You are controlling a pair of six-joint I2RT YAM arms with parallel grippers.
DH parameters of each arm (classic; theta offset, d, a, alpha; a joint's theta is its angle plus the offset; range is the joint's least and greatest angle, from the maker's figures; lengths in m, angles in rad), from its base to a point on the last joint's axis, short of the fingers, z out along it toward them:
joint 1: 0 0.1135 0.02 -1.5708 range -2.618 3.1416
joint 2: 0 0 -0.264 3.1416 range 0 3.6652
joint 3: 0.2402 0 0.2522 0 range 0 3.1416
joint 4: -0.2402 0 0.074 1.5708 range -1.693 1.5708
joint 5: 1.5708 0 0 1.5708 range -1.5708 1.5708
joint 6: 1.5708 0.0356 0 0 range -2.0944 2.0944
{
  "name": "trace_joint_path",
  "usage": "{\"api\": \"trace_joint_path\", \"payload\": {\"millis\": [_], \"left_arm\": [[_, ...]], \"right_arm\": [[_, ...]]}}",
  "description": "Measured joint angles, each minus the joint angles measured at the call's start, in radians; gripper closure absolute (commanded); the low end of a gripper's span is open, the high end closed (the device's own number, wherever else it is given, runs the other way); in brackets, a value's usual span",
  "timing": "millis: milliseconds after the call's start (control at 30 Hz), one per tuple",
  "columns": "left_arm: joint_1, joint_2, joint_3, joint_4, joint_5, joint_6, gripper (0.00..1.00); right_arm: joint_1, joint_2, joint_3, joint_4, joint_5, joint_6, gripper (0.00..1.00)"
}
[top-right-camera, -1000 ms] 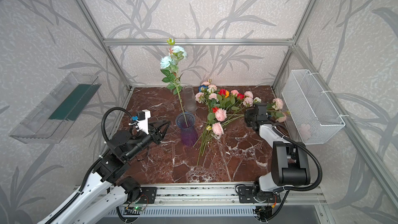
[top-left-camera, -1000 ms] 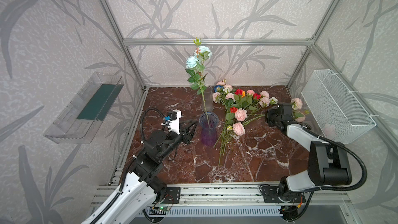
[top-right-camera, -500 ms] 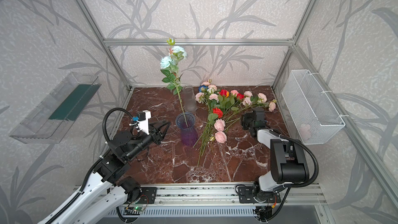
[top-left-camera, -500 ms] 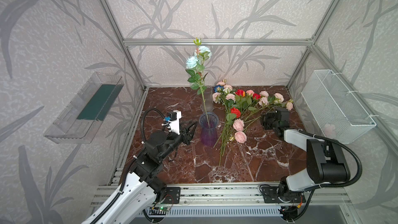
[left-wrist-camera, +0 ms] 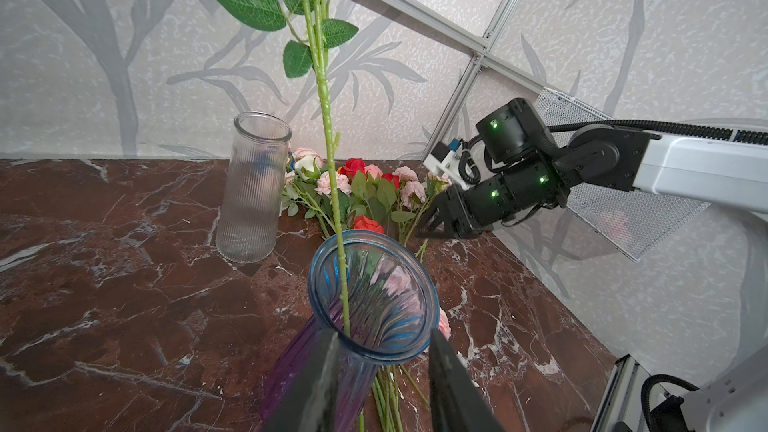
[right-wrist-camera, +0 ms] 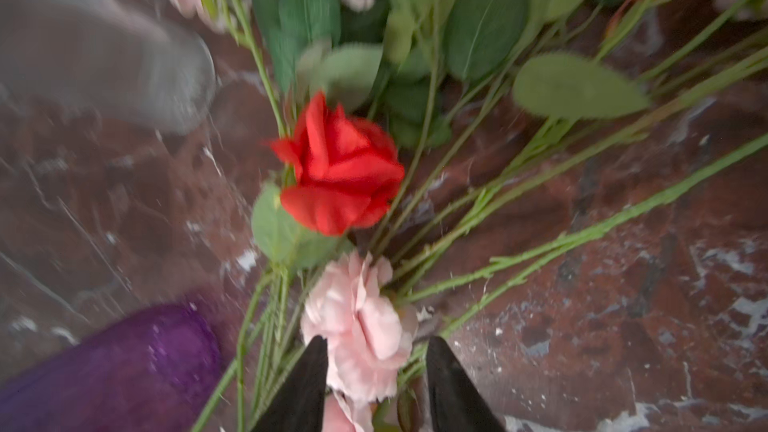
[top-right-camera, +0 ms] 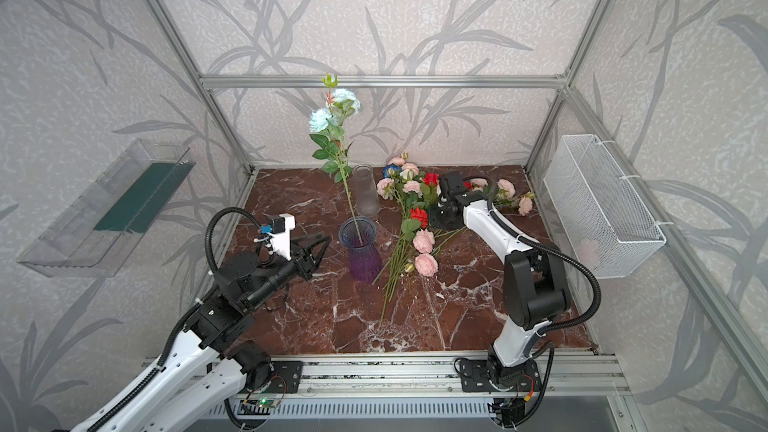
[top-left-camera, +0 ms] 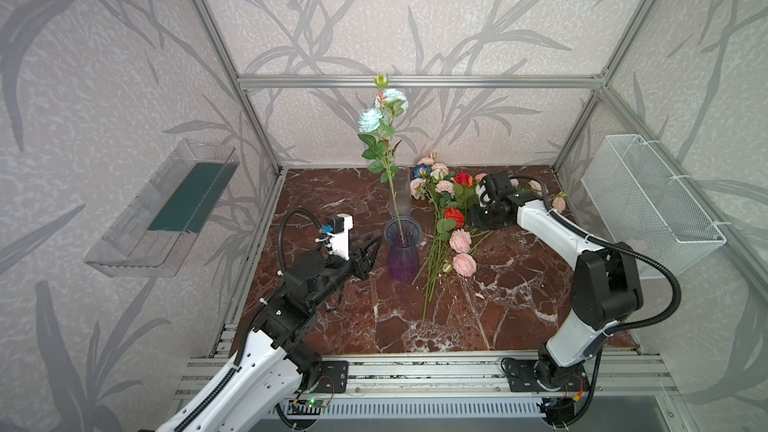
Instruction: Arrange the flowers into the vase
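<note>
A purple-and-blue glass vase (top-left-camera: 402, 255) (top-right-camera: 360, 257) (left-wrist-camera: 374, 284) stands mid-table with one tall pale teal flower (top-left-camera: 382, 118) in it. The other flowers (top-left-camera: 446, 201) (top-right-camera: 409, 197) lie in a heap to its right, heads toward the back. Among them are a red rose (top-left-camera: 454, 215) (right-wrist-camera: 340, 168) and two pink blooms (top-left-camera: 460, 240). My left gripper (top-left-camera: 370, 249) (left-wrist-camera: 383, 332) is open just left of the vase, its fingers stopping short of it. My right gripper (top-left-camera: 478, 218) (right-wrist-camera: 377, 342) hovers open over a pink bloom (right-wrist-camera: 361, 326), holding nothing.
A clear ribbed glass cylinder (top-left-camera: 402, 193) (left-wrist-camera: 253, 189) stands empty behind the vase. A white wire basket (top-left-camera: 648, 201) hangs on the right wall. On the left wall is a clear plastic shelf (top-left-camera: 166, 209). Aluminium posts frame the marble table (top-left-camera: 332, 317).
My right gripper has swung left from the heap's right edge to over its middle, and its jaws have opened wider. Two pink blooms slid toward the front. The left arm has not moved.
</note>
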Motion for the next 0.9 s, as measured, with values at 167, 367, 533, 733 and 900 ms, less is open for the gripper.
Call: {"api": "trace_joint_path", "payload": {"millis": [167, 367, 533, 733, 900], "left_arm": [[0.0, 0.003, 0.0, -0.004, -0.005, 0.0, 0.63], [0.0, 0.003, 0.0, -0.005, -0.02, 0.0, 0.63], [0.0, 0.004, 0.0, -0.006, -0.03, 0.002, 0.62], [0.0, 0.0, 0.0, -0.013, -0.045, 0.002, 0.62], [0.0, -0.004, 0.0, -0.018, -0.046, 0.003, 0.62]], "right_arm": [[0.028, -0.002, -0.019, -0.051, 0.026, -0.039, 0.52], [-0.007, 0.006, 0.048, 0.003, 0.037, 0.071, 0.78], [0.015, 0.126, 0.225, 0.042, 0.003, 0.167, 0.89], [0.132, 0.225, 0.274, 0.058, -0.013, 0.235, 0.73], [0.195, 0.257, 0.269, 0.06, 0.023, 0.207, 0.72]]}}
